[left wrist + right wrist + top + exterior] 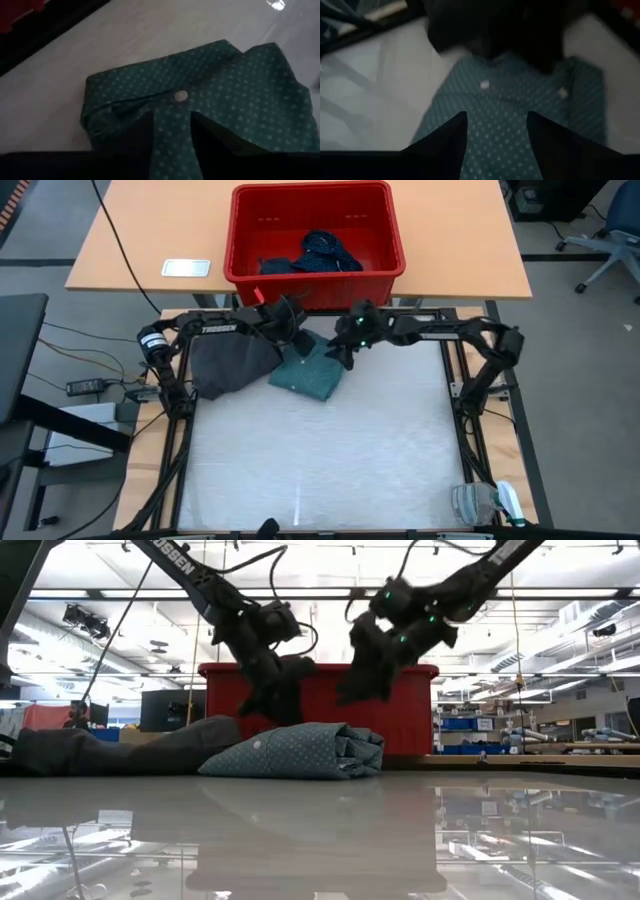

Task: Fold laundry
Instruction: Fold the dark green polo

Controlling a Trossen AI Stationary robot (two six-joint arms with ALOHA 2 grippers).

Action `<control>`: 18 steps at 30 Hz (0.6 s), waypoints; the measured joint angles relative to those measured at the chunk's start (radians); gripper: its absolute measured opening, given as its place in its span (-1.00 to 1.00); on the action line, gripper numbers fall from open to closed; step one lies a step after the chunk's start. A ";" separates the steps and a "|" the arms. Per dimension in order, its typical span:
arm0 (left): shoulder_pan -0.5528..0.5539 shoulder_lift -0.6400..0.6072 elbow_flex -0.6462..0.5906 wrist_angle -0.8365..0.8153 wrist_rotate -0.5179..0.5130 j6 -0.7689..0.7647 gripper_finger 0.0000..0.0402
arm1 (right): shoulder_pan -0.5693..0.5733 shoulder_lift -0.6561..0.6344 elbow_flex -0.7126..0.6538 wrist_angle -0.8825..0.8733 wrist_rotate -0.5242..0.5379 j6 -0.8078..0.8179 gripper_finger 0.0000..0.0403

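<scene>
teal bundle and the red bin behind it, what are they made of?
Teal shirt: looks like soft woven cloth, matte, finely dotted; it bunches in rounded folds and carries a button. Red basket: probably moulded plastic, with rigid straight walls and a slight sheen.

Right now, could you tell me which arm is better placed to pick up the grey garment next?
Left, probably: the left gripper hovers beside the grey garment; the right gripper sits beyond the folded teal shirt.

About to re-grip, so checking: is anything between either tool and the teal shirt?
Nothing visible. Both tools hang open just above the folded teal shirt, left tool and right tool each with bare cloth between the fingers. The grey garment lies beside the shirt, under the left arm, not in the way.
</scene>
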 joint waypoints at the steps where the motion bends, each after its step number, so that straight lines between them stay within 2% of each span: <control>1: 0.000 -0.005 0.012 -0.020 0.000 -0.001 -0.29 | 0.004 0.022 0.000 0.004 0.000 0.002 0.01; 6: -0.004 -0.054 0.087 -0.102 0.001 -0.010 -0.23 | 0.012 0.128 0.000 0.011 0.013 0.033 -0.08; 11: -0.055 -0.077 0.102 -0.140 0.003 -0.056 -0.23 | 0.014 0.196 0.000 -0.063 0.009 0.083 -0.18; 15: -0.132 -0.077 0.101 -0.246 -0.003 -0.136 -0.23 | 0.057 0.162 -0.029 -0.161 -0.025 0.083 -0.24; 18: -0.196 -0.077 0.101 -0.356 -0.062 -0.204 -0.23 | 0.110 0.089 -0.082 -0.225 -0.038 0.092 -0.25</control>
